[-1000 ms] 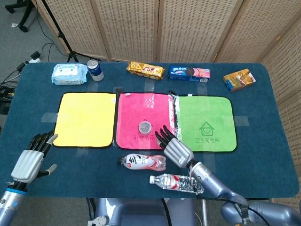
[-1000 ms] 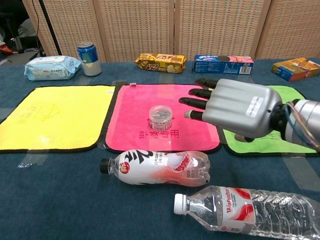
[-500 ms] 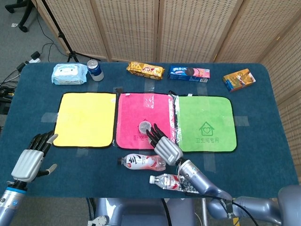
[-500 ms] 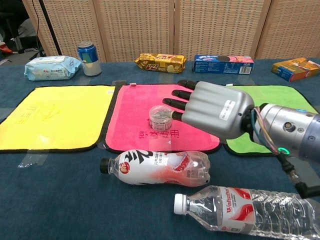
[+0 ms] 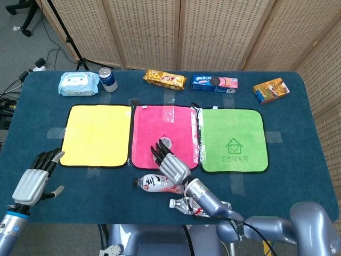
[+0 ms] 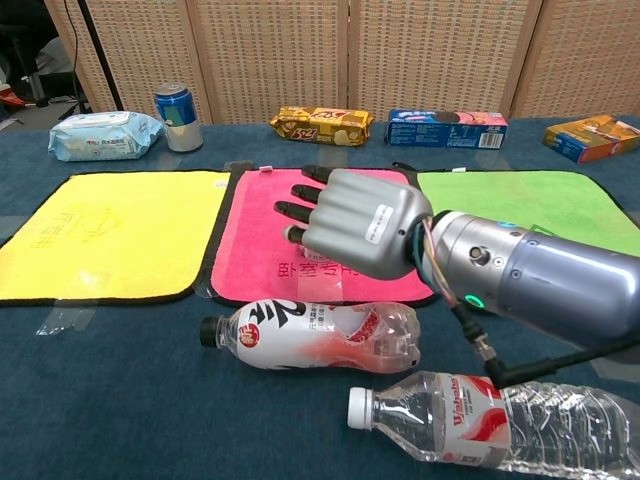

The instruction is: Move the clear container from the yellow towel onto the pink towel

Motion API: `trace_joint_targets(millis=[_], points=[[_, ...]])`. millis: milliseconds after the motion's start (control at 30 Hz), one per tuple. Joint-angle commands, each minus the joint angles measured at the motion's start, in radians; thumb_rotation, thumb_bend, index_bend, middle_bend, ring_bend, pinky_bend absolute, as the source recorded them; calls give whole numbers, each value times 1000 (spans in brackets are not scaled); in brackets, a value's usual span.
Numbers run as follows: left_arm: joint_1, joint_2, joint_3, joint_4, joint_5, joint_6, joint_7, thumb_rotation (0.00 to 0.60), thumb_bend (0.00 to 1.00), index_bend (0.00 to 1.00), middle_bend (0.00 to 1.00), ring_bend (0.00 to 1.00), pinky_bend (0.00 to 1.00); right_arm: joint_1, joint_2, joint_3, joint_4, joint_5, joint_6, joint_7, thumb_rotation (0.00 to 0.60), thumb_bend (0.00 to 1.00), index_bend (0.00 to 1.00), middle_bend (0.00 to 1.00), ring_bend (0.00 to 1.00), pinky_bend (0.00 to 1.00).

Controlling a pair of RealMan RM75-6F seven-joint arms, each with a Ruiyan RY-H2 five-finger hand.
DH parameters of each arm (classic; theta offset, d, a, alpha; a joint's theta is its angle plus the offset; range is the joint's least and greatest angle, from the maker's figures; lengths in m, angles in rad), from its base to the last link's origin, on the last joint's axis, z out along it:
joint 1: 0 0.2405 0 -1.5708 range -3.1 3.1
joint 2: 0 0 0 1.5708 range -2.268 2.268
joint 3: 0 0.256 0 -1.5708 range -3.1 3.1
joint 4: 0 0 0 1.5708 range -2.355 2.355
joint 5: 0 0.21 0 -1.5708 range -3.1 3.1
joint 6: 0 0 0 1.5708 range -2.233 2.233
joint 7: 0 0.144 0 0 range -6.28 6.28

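Observation:
The clear container point(image 5: 165, 141), a small round jar with a grey lid, stands on the pink towel point(image 5: 154, 122) near its front middle. My right hand point(image 5: 167, 161) hovers just in front of it with its fingers partly curled, holding nothing. In the chest view that right hand point(image 6: 350, 221) covers the container, over the pink towel point(image 6: 260, 195). The yellow towel point(image 5: 97, 135) point(image 6: 110, 230) lies bare to the left. My left hand point(image 5: 37, 178) hovers open near the table's front left edge, off the yellow towel's corner.
A green towel point(image 5: 232, 140) lies right of the pink one. Two plastic bottles point(image 6: 310, 335) point(image 6: 500, 425) lie in front of the towels under my right arm. Along the back stand a wipes pack point(image 5: 78, 84), a can point(image 5: 107, 79) and three snack packs point(image 5: 164, 79).
My right hand has swung left across the pink towel, from beside the container to right in front of it, hiding it in the chest view. The left hand is still.

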Motion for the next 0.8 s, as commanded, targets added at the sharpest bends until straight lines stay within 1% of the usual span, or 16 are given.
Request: trace_joint_targets(millis=[33, 400, 800], points=[[-1, 0, -1, 3, -3, -5, -6, 600, 222, 0, 0, 0, 0, 18, -22, -3, 23, 17, -4, -7, 600, 683, 149, 10, 0, 33], [-7, -4, -3, 15, -17, -28, -20, 600, 223, 0, 0, 0, 0, 74, -76, -11, 108, 58, -20, 18, 600, 672, 150, 10, 0, 33], [-20, -15, 1, 30, -29, -68, -34, 600, 223, 0, 0, 0, 0, 139, -146, -23, 263, 90, -55, 86, 600, 672, 149, 10, 0, 33]])
